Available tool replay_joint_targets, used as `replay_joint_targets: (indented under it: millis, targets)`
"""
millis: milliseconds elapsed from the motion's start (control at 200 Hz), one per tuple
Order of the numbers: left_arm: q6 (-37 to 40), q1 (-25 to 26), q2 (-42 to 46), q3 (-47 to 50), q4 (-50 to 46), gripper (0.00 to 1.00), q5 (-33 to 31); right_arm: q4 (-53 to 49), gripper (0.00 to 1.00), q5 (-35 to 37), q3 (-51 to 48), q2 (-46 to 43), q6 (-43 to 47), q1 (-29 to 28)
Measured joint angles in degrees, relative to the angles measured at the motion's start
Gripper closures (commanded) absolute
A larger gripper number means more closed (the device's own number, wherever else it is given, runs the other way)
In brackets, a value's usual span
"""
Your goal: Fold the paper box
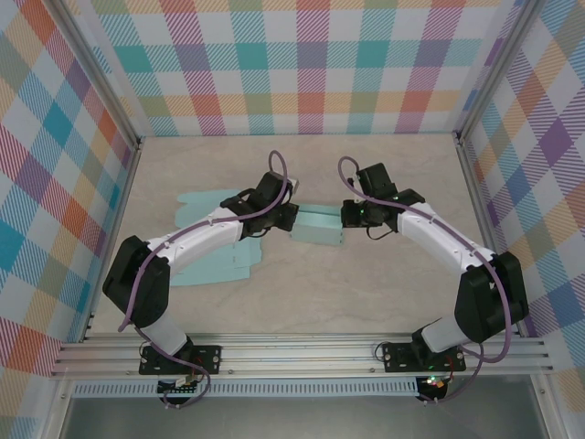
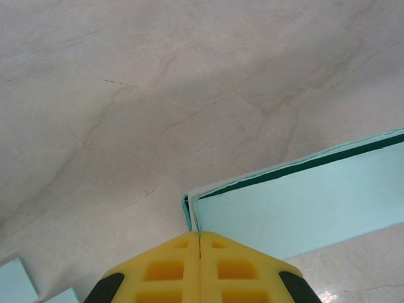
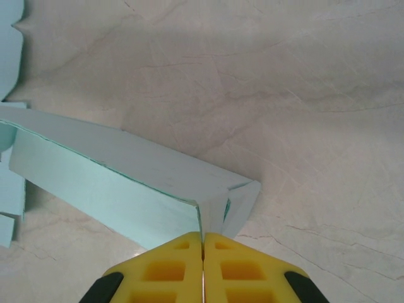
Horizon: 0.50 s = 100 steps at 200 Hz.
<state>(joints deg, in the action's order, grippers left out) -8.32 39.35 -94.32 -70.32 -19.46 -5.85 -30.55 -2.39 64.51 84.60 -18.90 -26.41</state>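
The pale teal paper box (image 1: 317,226) is held up over the middle of the table, partly folded, between the two arms. My left gripper (image 1: 291,217) is shut on the box's left end. In the left wrist view, its yellow fingers (image 2: 170,268) pinch the upright corner edge of the box (image 2: 303,202). My right gripper (image 1: 345,216) is shut on the right end. The right wrist view has the gripper (image 3: 203,235) clamped on a thin end wall of the box (image 3: 113,170), with a folded flap (image 3: 243,202) just to its right.
Flat teal paper sheets (image 1: 215,261) lie on the table to the left, partly under the left arm, with another sheet (image 1: 196,198) behind it. Checkered walls and metal posts (image 1: 117,110) enclose the marbled table (image 1: 366,293) on three sides.
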Motion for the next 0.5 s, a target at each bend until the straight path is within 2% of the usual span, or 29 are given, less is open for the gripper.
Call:
replay_joint_targets:
  millis: [500]
  targets:
    - [-1.79, 0.66, 0.04, 0.00, -0.44, 1.00, -1.77, 1.95, 0.92, 3.72, -0.02, 1.38, -1.88, -2.29]
